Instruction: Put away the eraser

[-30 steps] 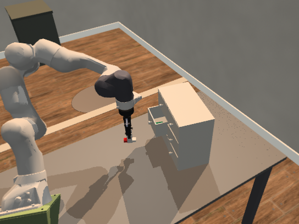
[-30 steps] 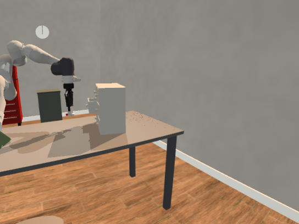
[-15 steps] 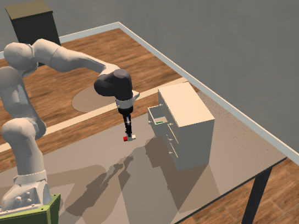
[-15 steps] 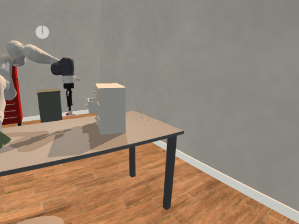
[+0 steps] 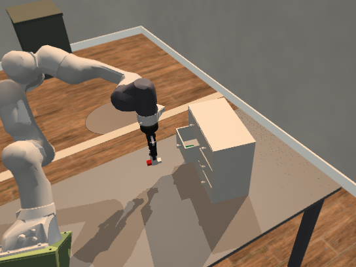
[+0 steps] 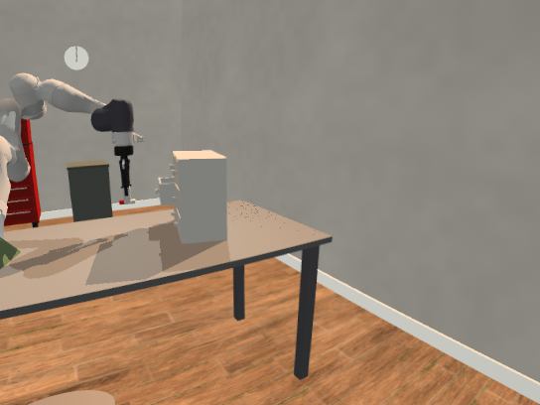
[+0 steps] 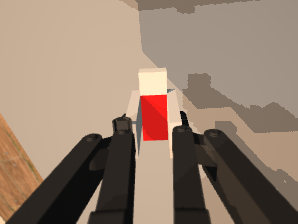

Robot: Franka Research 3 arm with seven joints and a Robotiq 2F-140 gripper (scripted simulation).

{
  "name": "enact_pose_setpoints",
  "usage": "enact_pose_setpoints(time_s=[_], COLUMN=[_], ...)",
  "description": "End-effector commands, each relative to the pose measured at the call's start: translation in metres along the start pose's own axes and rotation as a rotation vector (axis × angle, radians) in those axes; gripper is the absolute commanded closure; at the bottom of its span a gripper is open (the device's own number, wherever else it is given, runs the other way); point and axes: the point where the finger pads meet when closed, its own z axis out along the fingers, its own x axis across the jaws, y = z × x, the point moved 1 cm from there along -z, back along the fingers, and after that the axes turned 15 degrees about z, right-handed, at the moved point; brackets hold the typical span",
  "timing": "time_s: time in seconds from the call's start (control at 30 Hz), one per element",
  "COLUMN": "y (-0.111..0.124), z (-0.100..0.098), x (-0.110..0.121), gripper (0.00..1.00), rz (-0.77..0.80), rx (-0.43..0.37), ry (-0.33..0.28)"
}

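My gripper [image 5: 153,159] is shut on the red and white eraser [image 5: 150,163] and holds it a little above the table, to the left of the chest [image 5: 220,147]. In the wrist view the eraser [image 7: 153,107] sits between the two black fingers, its white end pointing away. One upper drawer [image 5: 188,139] of the cream chest is pulled partly out, and a small green thing [image 5: 189,146] lies in it. The other drawers are pushed in. In the exterior view the gripper [image 6: 126,198] hangs left of the chest [image 6: 201,196] and the open drawer [image 6: 166,187].
The chest stands near the table's far edge, by the grey wall. A dark cabinet [image 6: 89,191] and a red tool cart [image 6: 22,184] stand on the floor behind the table. The arm's base [image 5: 33,242] sits at the front left corner.
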Motion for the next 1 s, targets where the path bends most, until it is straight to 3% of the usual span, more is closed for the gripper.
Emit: enact_pose_setpoints(time_s=[0.0,0.43,0.97], y=[0.002,0.001,0.001], z=[-0.01,-0.076,-0.114], x=[-0.001,0.0,0.0], gripper=[0.89,0.89,0.89], rz=[-0.015,-0.015,-0.015], rx=[-0.008,-0.008,-0.008], ry=[-0.001,-0.001,-0.001])
